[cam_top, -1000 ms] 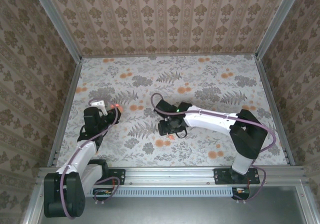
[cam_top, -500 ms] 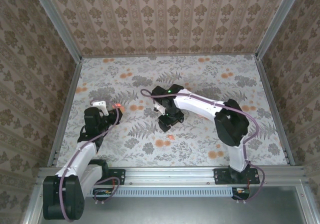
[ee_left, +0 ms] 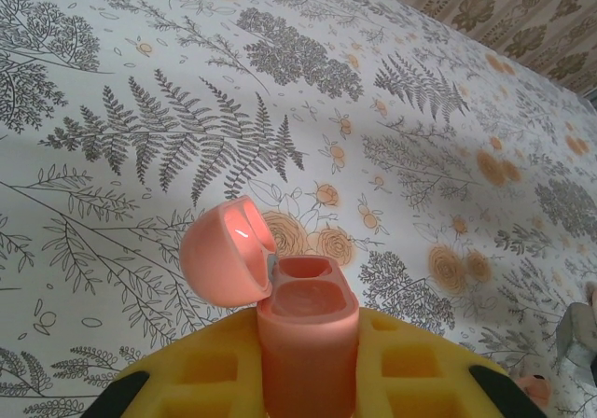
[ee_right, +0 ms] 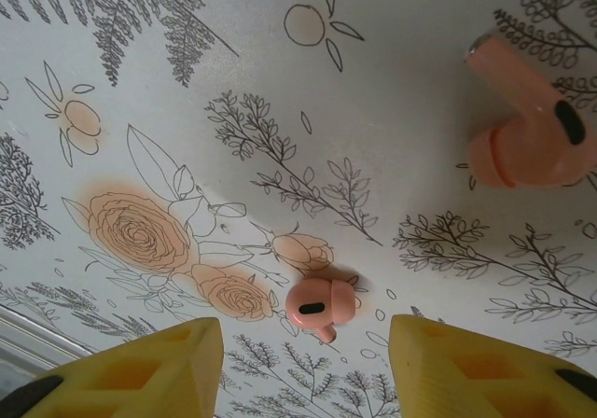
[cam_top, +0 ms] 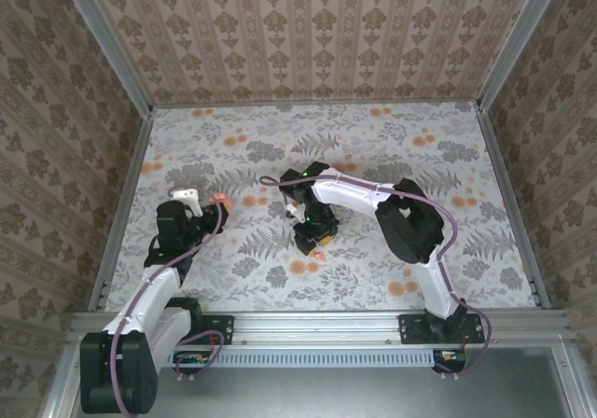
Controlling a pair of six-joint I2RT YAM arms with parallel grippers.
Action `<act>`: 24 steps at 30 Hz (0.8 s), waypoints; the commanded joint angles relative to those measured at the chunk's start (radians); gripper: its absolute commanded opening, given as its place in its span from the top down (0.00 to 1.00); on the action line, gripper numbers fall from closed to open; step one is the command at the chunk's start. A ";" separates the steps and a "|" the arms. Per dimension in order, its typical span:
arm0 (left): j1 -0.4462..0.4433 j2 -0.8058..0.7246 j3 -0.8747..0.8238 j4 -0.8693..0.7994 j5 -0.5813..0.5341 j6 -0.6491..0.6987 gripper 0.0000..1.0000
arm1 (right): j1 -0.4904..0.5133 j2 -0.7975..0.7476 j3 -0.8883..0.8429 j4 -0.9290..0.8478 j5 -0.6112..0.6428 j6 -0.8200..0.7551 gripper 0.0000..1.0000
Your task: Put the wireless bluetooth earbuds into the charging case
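Note:
The charging case [ee_left: 306, 329], coral-red, stands upright between the yellow pads [ee_left: 201, 367] of my left gripper [ee_left: 308, 381], which is shut on it. Its round lid [ee_left: 224, 264] is flipped open to the left, and both wells look empty. From above, the case [cam_top: 220, 197] glows at the left gripper [cam_top: 211, 200]. My right gripper [ee_right: 303, 371] hangs open just over the cloth, and one small pink earbud [ee_right: 320, 308] lies between its fingertips, untouched. The second earbud [ee_right: 532, 129] lies further off, at the upper right. In the top view, the right gripper [cam_top: 313, 238] is at mid-table beside an earbud [cam_top: 320, 253].
The flower-printed cloth [cam_top: 392, 166] covers the table; orange printed blotches [cam_top: 305, 267] lie close to the earbuds. Patterned walls and metal rails [cam_top: 121, 203] enclose the table on three sides. The right arm's elbow [cam_top: 410, 217] is over the table's right side.
The right arm has folded inward, its elbow swinging left, and the gripper has turned over the earbuds near the centre. The left arm with the case has stayed still.

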 commanded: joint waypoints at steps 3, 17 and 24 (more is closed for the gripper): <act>-0.006 -0.019 0.016 -0.011 -0.007 0.020 0.90 | 0.009 0.026 -0.011 -0.005 -0.001 0.013 0.51; -0.007 -0.024 0.030 -0.029 -0.011 0.024 0.90 | 0.011 0.054 -0.047 0.017 0.062 0.033 0.55; -0.008 -0.032 0.030 -0.034 -0.015 0.025 0.90 | 0.011 0.047 -0.069 0.028 0.056 0.046 0.63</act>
